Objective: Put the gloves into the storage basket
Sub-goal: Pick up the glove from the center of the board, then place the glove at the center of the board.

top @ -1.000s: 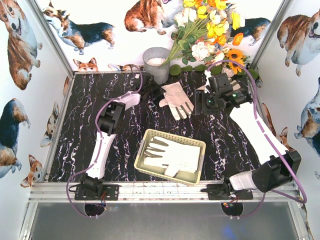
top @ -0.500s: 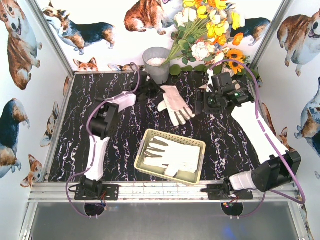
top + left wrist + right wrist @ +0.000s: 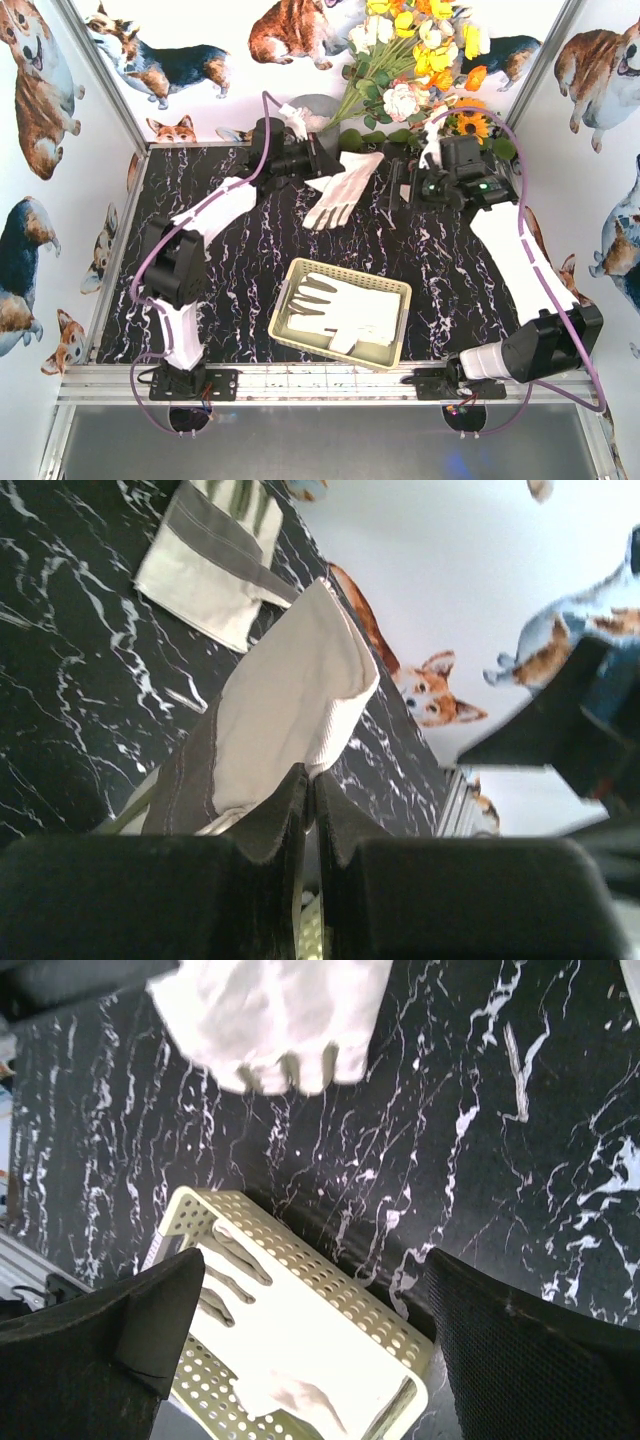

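Partly hidden glove (image 3: pixel 290 690), left end effector (image 3: pixel 311 782)

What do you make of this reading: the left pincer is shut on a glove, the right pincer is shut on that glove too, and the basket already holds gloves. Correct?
Not quite. The right pincer is open and holds nothing, as the right wrist view shows. The left pincer is shut on the glove, and the basket does hold gloves.
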### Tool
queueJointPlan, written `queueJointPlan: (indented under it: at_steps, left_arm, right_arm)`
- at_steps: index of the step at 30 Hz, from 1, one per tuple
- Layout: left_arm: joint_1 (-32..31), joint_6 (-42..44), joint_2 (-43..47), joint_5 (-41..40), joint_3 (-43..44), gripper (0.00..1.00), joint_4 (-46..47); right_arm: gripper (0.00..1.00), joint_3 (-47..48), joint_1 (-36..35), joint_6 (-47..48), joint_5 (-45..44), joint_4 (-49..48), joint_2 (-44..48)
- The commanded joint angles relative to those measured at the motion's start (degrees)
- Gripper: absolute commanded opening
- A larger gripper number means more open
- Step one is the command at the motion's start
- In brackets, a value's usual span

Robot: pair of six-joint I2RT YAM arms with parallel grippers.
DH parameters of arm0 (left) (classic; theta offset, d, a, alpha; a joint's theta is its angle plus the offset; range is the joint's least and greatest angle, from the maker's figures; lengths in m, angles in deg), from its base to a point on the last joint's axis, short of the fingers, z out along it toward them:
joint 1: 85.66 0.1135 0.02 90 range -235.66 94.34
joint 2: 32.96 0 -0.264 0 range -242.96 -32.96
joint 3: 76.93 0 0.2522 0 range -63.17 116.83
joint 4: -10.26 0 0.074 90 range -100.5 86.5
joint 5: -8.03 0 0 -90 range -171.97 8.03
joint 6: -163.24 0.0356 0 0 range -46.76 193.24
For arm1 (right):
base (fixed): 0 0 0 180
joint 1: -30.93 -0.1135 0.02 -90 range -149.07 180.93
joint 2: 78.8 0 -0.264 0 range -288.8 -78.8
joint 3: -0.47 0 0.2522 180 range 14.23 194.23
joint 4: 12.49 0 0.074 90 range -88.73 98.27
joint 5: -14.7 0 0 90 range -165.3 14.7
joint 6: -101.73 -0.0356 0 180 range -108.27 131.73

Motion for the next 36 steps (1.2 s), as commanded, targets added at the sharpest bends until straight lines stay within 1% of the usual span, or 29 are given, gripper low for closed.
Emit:
queueJointPlan:
  at_steps: [1, 4, 7, 10, 14, 19, 22, 27, 29, 31, 33, 36]
  left_arm:
    - [-1.47, 9.93, 6.73, 5.96, -0.42, 0.00, -9.06]
    - [-2.25, 11.43, 9.35, 10.37, -1.25, 0.00, -12.15]
    - [-3.63, 17.34, 10.84, 11.65, 0.89, 0.00, -21.41]
    - [-4.74, 20.47, 12.45, 13.32, 1.91, 0.00, -26.11]
    - [-5.08, 22.44, 14.71, 14.63, 1.29, 0.00, -28.77]
    - [-5.44, 24.14, 15.56, 17.12, 1.87, 0.00, -31.96]
    - [-5.77, 25.78, 15.92, 16.75, 2.69, 0.00, -34.43]
    - [-6.55, 25.49, 16.37, 16.01, 2.81, 0.00, -34.42]
    - [-6.66, 25.42, 16.34, 15.37, 3.23, 0.00, -34.40]
    - [-6.66, 25.11, 16.31, 15.01, 3.78, 0.00, -34.18]
    - [-6.66, 24.49, 16.40, 14.62, 4.10, 0.00, -33.89]
    - [-6.66, 24.48, 16.75, 12.78, 4.11, 0.00, -34.57]
  right_arm:
    - [0.96, 3.52, 2.91, 1.38, 9.74, -6.70, 0.38]
    - [0.96, 5.44, 2.94, 5.50, 14.70, -6.68, -0.24]
    - [0.97, 4.99, 2.94, 9.51, 18.02, -8.36, 0.68]
    - [0.97, 3.82, 2.93, 13.30, 19.28, -10.37, 2.19]
    - [0.99, 4.44, 2.93, 19.16, 22.29, -8.93, 3.20]
    - [0.99, 6.45, 2.70, 24.77, 29.15, -3.23, 1.23]
    - [0.98, 7.50, 1.97, 26.45, 30.63, -1.03, -0.07]
    - [0.97, 10.05, -1.09, 27.44, 32.88, 3.06, -3.73]
    - [0.93, 11.77, -2.81, 28.19, 32.94, 5.99, -5.83]
    - [0.85, 12.71, -4.22, 28.43, 32.48, 7.63, -7.71]
    - [0.68, 13.10, -4.90, 27.60, 32.62, 7.56, -9.04]
    - [0.29, 14.69, -5.07, 25.71, 32.73, 7.54, -11.02]
